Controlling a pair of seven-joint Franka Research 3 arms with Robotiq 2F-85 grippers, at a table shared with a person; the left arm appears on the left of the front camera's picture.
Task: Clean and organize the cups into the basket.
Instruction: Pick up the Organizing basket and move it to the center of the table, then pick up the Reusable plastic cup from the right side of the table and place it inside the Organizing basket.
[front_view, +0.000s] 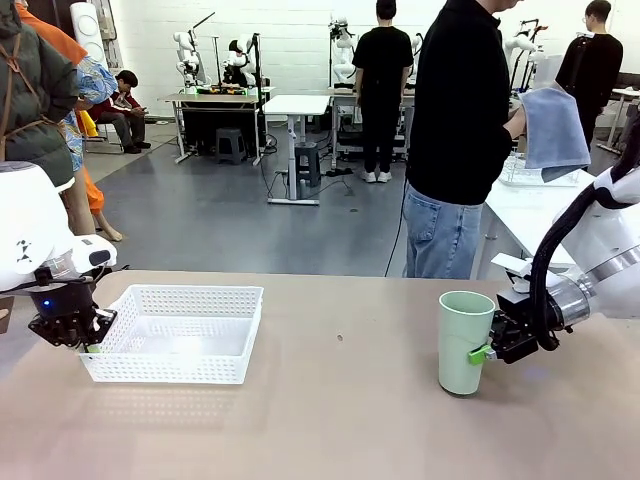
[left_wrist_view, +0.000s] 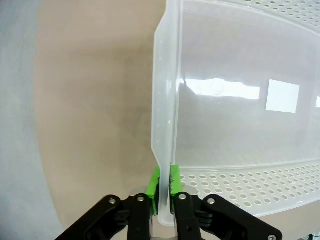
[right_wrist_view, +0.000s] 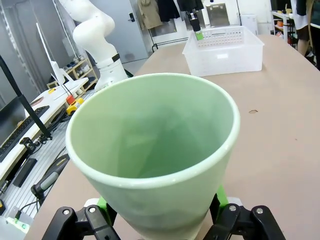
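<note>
Left gripper (left_wrist_view: 165, 181) is clamped on the basket (left_wrist_view: 167, 75), gripping its left side wall by the near corner (thin wall, pads almost meeting). Basket sits flat on the table (front_view: 340, 420), left side. Right gripper (right_wrist_view: 161, 200) has its jaws wide, straddling the mint cup (right_wrist_view: 150, 145) low on its body. The cup is upright on the table, well right of the basket. Can't tell if the pads touch it. Far side: a person (front_view: 460, 120) holds a blue cloth (front_view: 555, 125).

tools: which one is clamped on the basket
The left tool, shut on the white perforated plastic basket's wall; the right tool straddles the pale mint green tumbler.
</note>
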